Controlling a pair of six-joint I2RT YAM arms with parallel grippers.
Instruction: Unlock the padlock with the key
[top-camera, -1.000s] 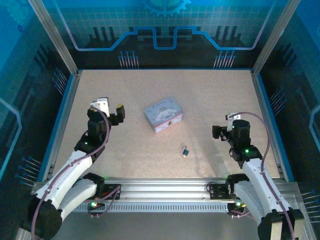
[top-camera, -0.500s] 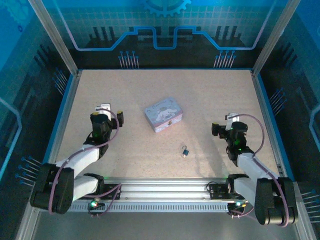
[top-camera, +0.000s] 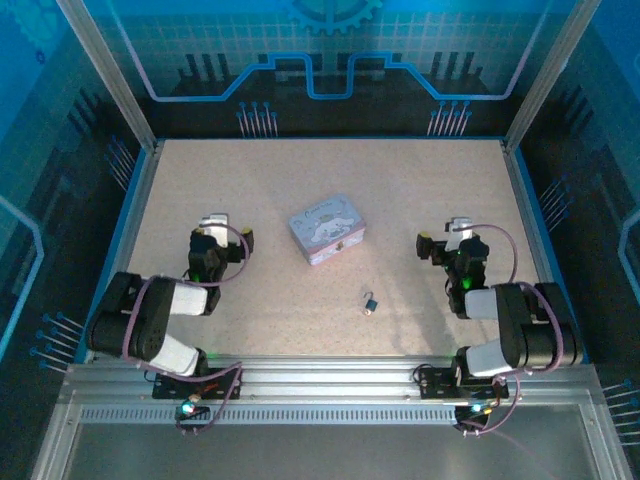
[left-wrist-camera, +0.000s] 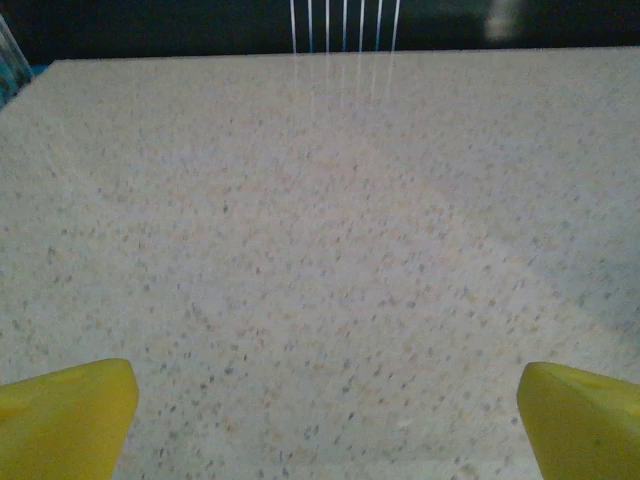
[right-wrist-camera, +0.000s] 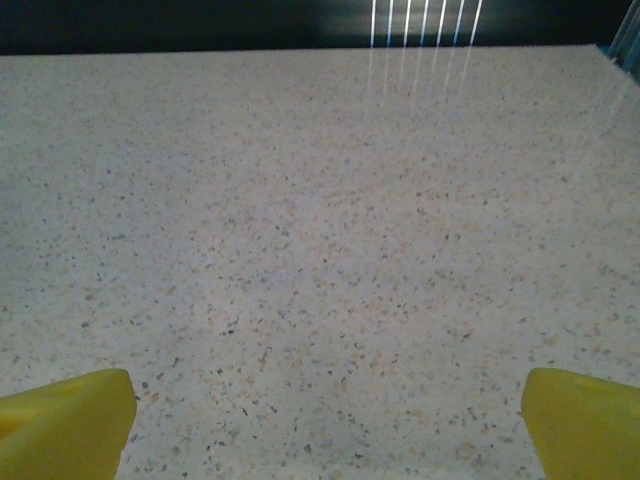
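The tiny dark blue-grey padlock (top-camera: 371, 299) lies on the speckled table right of centre, towards the front. A pale speck touching its near side looks like the key (top-camera: 367, 311), too small to make out. My left gripper (top-camera: 228, 233) sits low at the left, far from the padlock, open with nothing in it. My right gripper (top-camera: 440, 240) sits low at the right, a little behind and to the right of the padlock, and is also open. In the wrist views the left gripper (left-wrist-camera: 320, 425) and the right gripper (right-wrist-camera: 325, 425) each show yellow fingertips (left-wrist-camera: 65, 415) (right-wrist-camera: 65, 420) wide apart over bare table.
A pastel rectangular tin (top-camera: 327, 229) with a cartoon print lies at the table's middle, behind the padlock. A blue rim (top-camera: 130, 225) and metal frame posts bound the table. Both arms reach out over the table from their bases at the near edge.
Both arms have swung down and forward over the table, and the grippers have sunk lower. The padlock, key and tin have not moved.
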